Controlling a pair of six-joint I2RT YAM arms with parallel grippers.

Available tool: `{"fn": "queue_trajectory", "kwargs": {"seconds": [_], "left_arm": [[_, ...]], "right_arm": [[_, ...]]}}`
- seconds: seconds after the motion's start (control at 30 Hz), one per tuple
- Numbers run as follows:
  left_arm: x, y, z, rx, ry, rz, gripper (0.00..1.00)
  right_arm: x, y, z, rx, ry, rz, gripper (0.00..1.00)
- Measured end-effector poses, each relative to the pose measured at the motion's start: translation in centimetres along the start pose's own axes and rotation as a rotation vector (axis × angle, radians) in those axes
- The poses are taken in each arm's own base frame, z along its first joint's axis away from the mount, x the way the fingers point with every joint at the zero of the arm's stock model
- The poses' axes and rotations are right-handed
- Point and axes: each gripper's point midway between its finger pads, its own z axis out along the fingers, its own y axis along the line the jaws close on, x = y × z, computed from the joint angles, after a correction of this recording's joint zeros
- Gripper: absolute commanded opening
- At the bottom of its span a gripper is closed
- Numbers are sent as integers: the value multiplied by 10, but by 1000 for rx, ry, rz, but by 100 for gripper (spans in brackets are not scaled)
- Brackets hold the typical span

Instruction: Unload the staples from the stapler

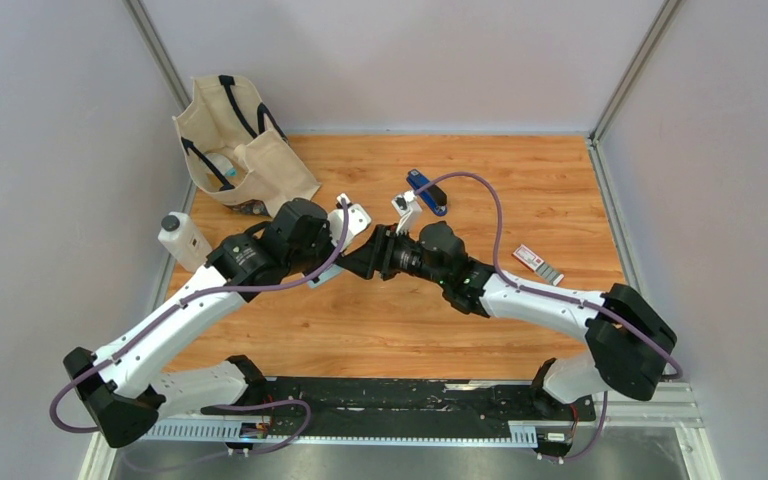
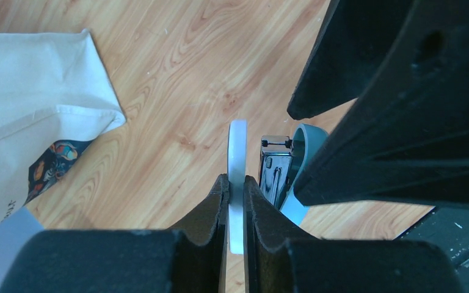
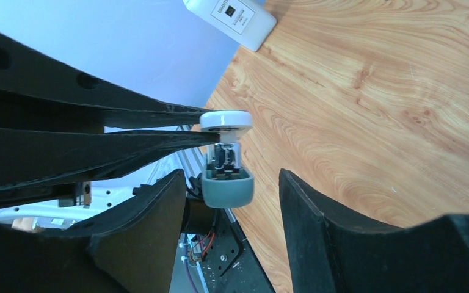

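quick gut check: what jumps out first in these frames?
Dead centre, the left gripper is pinched shut on the white top of the small stapler. The right gripper faces it, open, with one finger on each side of the stapler's grey base. At the back left corner sits a canvas tote bag.

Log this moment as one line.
left jaws: shut on stapler white lid | right jaws: open around its grey base | stapler: hinged open
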Motion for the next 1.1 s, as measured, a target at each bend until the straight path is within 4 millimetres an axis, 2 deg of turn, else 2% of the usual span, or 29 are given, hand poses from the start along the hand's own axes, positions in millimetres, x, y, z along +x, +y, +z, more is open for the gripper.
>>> {"fn": "queue_trajectory", "kwargs": {"seconds": [0.1, 0.43, 0.57, 0.7, 0.9, 1.0, 1.1], "left_arm": [[1, -1, -2, 5, 1, -5, 0], [3, -2, 0, 3, 16, -21, 0], [7, -2, 4, -1, 38, -29, 0], [10, -2, 11, -5, 72, -44, 0], [20, -10, 33, 47, 181, -118, 0], [28, -1, 42, 15, 228, -172, 0], [33, 3, 46, -6, 248, -207, 0]], "right_arm": [[4, -5, 2, 15, 5, 3, 56], [10, -3, 8, 8, 10, 15, 37], [11, -5, 8, 13, 9, 27, 33], [14, -11, 7, 33, 8, 44, 30], [26, -32, 1, 77, -5, 87, 29], [41, -42, -5, 93, 17, 120, 28], [52, -43, -7, 94, 36, 132, 28]]}}
